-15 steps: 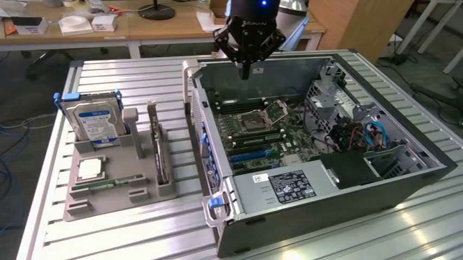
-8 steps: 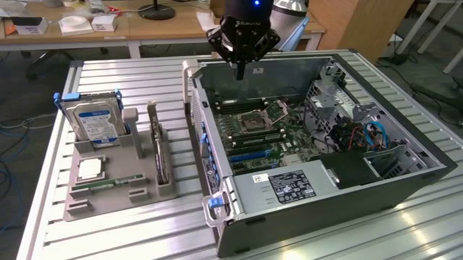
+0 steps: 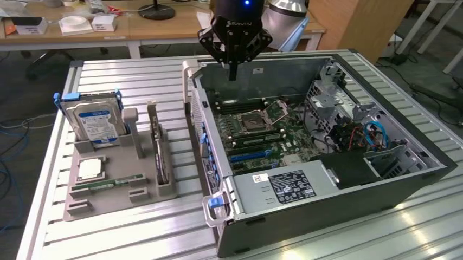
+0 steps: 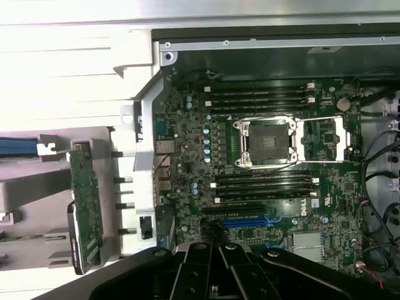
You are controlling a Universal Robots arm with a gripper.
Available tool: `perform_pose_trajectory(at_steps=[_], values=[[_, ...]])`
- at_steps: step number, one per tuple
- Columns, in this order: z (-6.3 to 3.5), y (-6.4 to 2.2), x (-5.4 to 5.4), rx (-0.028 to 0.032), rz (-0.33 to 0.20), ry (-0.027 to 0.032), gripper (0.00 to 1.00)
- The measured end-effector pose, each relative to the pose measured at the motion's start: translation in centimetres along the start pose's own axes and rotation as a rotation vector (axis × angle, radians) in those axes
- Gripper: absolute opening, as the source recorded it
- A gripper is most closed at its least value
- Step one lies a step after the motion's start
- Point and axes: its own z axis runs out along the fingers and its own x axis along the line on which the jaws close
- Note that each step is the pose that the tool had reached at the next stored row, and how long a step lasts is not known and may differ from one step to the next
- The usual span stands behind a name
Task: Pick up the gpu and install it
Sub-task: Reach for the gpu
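The gpu (image 3: pixel 155 142) stands on its edge in a slot of the grey holder (image 3: pixel 116 199), on the exterior view's left of the open computer case (image 3: pixel 347 200). Its green board face (image 4: pixel 85 203) also appears in the wrist view, beside the case wall. My gripper (image 3: pixel 233 75) hangs above the far side of the case, over the motherboard (image 3: pixel 253 132), well away from the gpu. Its black fingers (image 4: pixel 232 257) are shut together with nothing between them.
The grey holder also carries a blue-labelled hard drive (image 3: pixel 94 122), a processor (image 3: pixel 89 169) and a RAM stick (image 3: pixel 108 183). Inside the case are the open CPU socket (image 4: pixel 269 142), a blue slot (image 4: pixel 250 222), a power supply (image 3: pixel 289 187) and cables (image 3: pixel 361 135).
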Motion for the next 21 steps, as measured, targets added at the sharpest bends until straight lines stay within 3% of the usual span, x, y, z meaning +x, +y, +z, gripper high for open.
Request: perform_pose_trajectory(at_steps=[21], values=[[-0.1,-0.29,3.9,0.0,0.0,0.0,0.1]])
